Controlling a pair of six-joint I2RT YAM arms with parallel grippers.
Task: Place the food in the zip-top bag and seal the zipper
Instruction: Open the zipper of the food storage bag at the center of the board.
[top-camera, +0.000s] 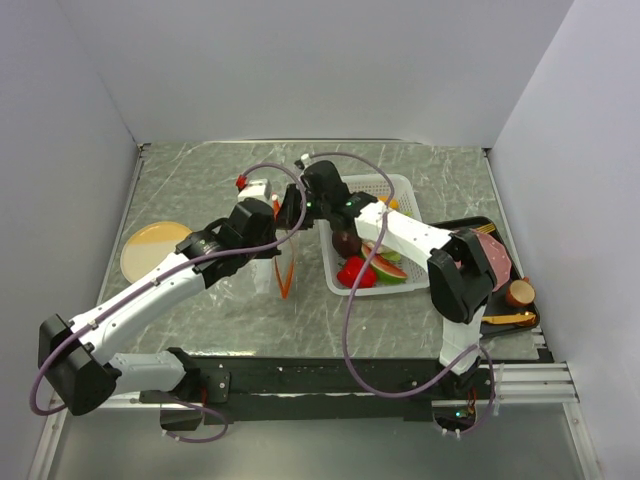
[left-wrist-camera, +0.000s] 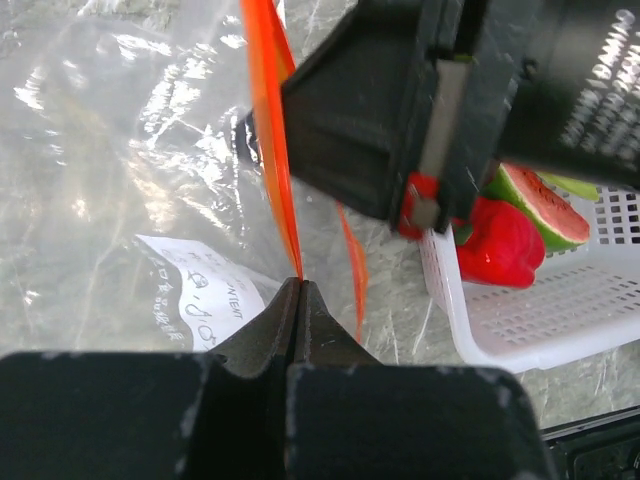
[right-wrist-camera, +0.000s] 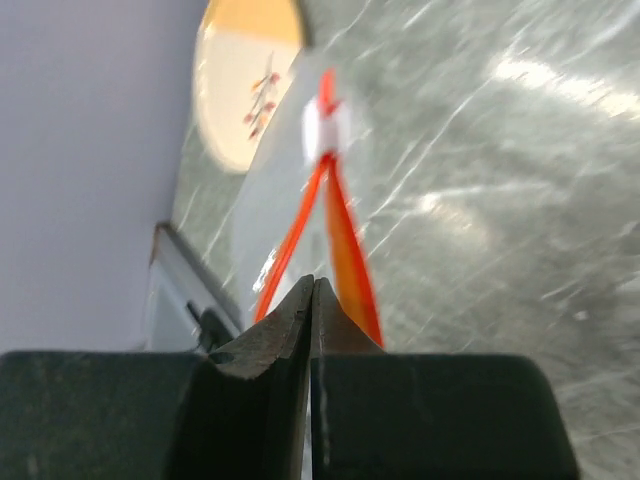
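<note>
Top external view: the clear bag (top-camera: 266, 268) stands beside the white basket (top-camera: 400, 182), which holds the pepper (top-camera: 355, 272), watermelon (top-camera: 386, 268) and purple ball (top-camera: 346, 242). The left gripper (left-wrist-camera: 297, 288) pinches the orange zipper (top-camera: 285, 275) and the right gripper is between its two strips, both with jaws pressed together. Filling and sealing remain.

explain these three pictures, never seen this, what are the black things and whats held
A left arm and a right arm are bolted to a table. One picture looks down from above; the other two come from wrist cameras, so the black wedges at the bottom are each arm's own fingers. The left gripper is shut on the orange-red zipper of a clear zip-top bag. The right gripper is shut at the bag's mouth too, between the two zipper strips. A red pepper and watermelon slice sit in a white basket.
</note>
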